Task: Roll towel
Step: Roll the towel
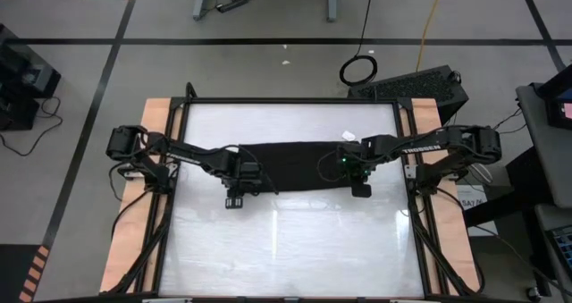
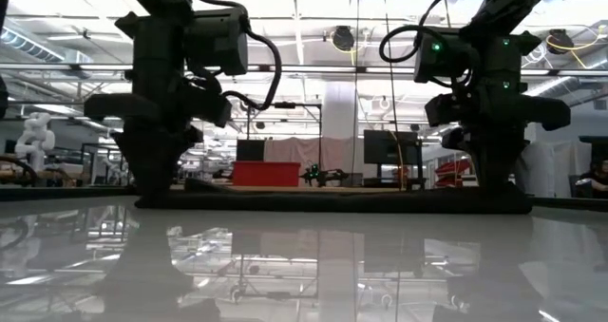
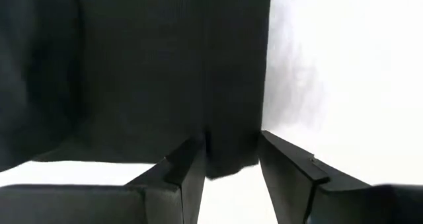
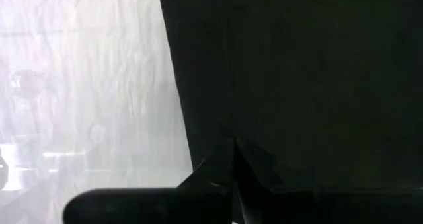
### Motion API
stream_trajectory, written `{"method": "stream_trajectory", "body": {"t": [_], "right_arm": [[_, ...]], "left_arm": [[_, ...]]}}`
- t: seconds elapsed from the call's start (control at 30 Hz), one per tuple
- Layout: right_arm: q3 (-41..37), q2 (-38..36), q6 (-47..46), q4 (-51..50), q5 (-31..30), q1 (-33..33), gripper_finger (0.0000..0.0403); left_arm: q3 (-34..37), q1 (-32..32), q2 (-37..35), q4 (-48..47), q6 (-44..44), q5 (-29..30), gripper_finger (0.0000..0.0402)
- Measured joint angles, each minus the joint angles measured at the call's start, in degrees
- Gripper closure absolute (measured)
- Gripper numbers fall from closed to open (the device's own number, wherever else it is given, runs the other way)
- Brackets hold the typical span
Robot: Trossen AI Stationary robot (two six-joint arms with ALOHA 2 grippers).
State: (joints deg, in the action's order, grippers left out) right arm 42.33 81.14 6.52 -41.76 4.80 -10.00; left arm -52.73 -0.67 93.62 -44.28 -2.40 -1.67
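Towel (image 1: 295, 160), black and folded into a long low band, lies flat across the middle of the bench (image 1: 286, 249), stretching between the 2 arms. The right gripper (image 4: 232, 159) sits at the band's near edge toward its right end, its fingers pressed together on a pinch of the cloth. The left gripper (image 3: 228, 168) is down at the near edge toward the left end, its fingers spread partway with the towel's edge lying between them, not yet clamped as far as the wrist view shows.

This looks like the grasping step before the first turn of the roll. Next, the left fingers likely need to close on the edge, then both ends should lift and fold over evenly.

The bench top is white and glossy, mirroring the arms. Beyond it is a bright workshop with a red panel (image 2: 265, 174).
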Motion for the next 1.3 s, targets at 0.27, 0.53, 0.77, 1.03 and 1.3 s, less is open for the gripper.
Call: {"method": "stream_trajectory", "body": {"t": [0.27,0.53,0.77,1.03,1.3], "right_arm": [[0.00,0.00,0.09,0.25,1.14,0.00,0.0402],[0.00,0.00,0.03,0.71,1.18,0.00,0.0403],[0.00,0.00,0.04,0.85,1.21,0.00,0.0403],[0.00,0.00,0.09,1.33,1.25,0.00,0.0403],[0.00,0.00,0.00,1.30,1.25,0.00,0.0403]], "left_arm": [[-2.33,-0.04,0.00,-3.20,0.14,0.26,0.0258],[-2.43,1.10,0.00,1.49,1.36,1.86,0.0258],[-2.19,2.53,0.00,1.84,1.38,1.03,0.0258],[-2.12,2.63,1.55,1.45,1.39,-0.65,0.0258],[-2.12,2.58,4.15,2.25,2.79,-1.18,0.0294]]}}
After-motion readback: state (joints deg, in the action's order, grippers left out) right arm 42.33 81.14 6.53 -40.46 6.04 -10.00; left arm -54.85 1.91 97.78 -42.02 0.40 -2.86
